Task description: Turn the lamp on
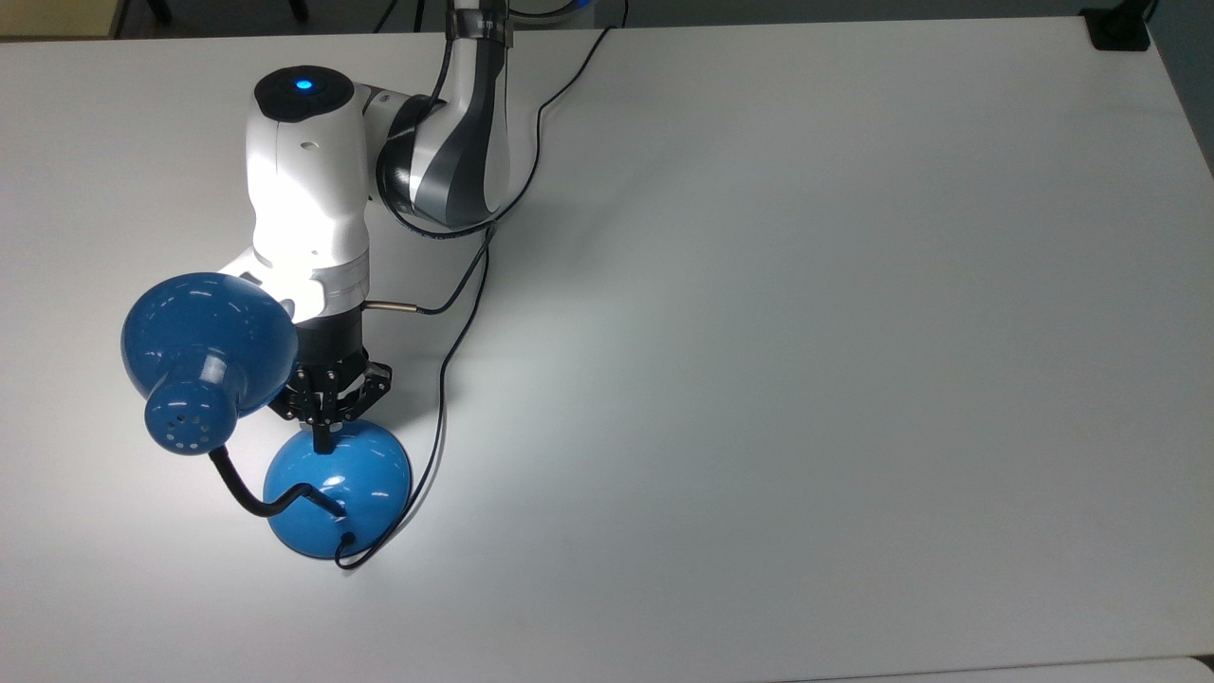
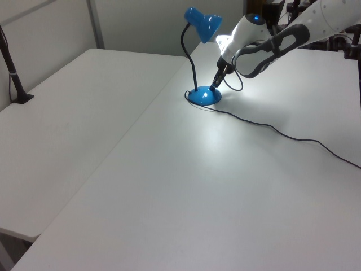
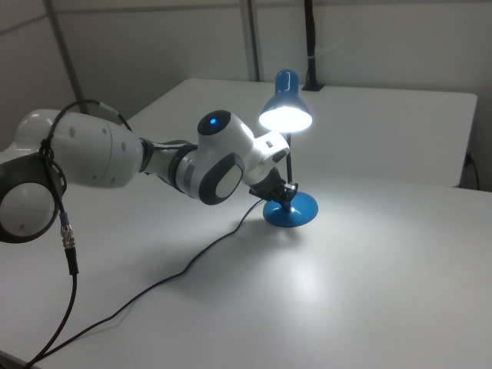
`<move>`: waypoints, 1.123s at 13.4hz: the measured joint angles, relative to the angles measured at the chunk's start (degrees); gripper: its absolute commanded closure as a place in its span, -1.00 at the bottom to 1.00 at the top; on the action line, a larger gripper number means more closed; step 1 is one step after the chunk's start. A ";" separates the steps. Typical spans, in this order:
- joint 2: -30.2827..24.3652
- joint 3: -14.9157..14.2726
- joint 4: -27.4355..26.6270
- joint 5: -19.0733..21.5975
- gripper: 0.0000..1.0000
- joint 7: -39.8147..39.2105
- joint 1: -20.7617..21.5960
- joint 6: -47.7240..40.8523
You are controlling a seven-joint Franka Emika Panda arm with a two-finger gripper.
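lamp (image 1: 337,486) sits lower left of the top view, lit, near the table's (image 1: 806,379) left edge. gripper (image 1: 325,438), jaws closed on nothing, tip down on the base. open tabletop fills the top view's right; cord (image 1: 446,360) trails toward the upper centre.

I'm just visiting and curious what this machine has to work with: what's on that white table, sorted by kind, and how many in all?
Blue desk lamp, lit: 1
Robot arm, its closed tip on the lamp's base: 1
Black cord trailing from the lamp across the table: 1
Total: 3
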 measured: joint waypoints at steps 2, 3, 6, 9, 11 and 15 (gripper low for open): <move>-0.08 0.02 -0.07 0.00 1.00 0.00 0.12 0.00; -0.52 0.07 -0.64 0.00 1.00 0.00 0.18 -0.01; -3.86 0.09 -4.64 0.00 0.93 -0.77 0.28 -2.83; -11.69 0.09 -9.29 0.00 0.00 -1.12 0.51 -15.98; -16.58 0.08 -9.44 0.00 -0.99 -1.14 0.53 -27.67; -28.52 0.05 -8.88 -0.48 -1.00 -1.12 0.51 -49.46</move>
